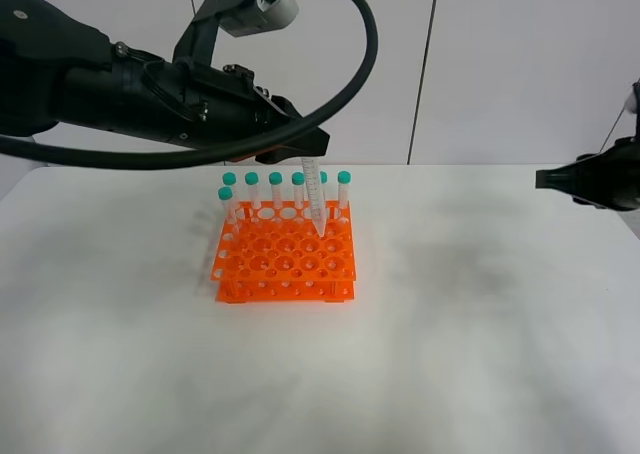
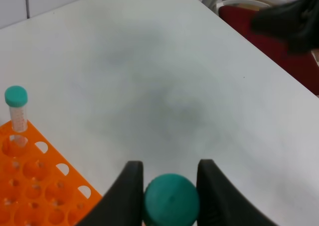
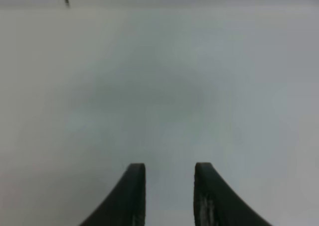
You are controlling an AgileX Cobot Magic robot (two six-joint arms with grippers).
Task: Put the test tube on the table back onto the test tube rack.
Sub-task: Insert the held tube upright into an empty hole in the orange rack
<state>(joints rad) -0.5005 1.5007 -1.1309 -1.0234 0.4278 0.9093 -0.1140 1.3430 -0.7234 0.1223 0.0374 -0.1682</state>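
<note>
The tabletop (image 1: 480, 324) carries the test tube rack (image 1: 285, 259) left of centre, with capped tubes (image 1: 275, 189) along its far row. The left tool (image 1: 308, 149) pinches the test tube (image 1: 314, 199) at its cap, upright, with the tip over a hole right of the rack's centre. The right tool (image 3: 169, 169), at the far right, is spread.

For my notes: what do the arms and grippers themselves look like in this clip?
Both arms are matte black. The left arm is bulky and cylindrical, with a thick black cable looping over it from a white-grey module. The left gripper and right gripper each have two black, curved, tapering fingers. No markings visible.
</note>
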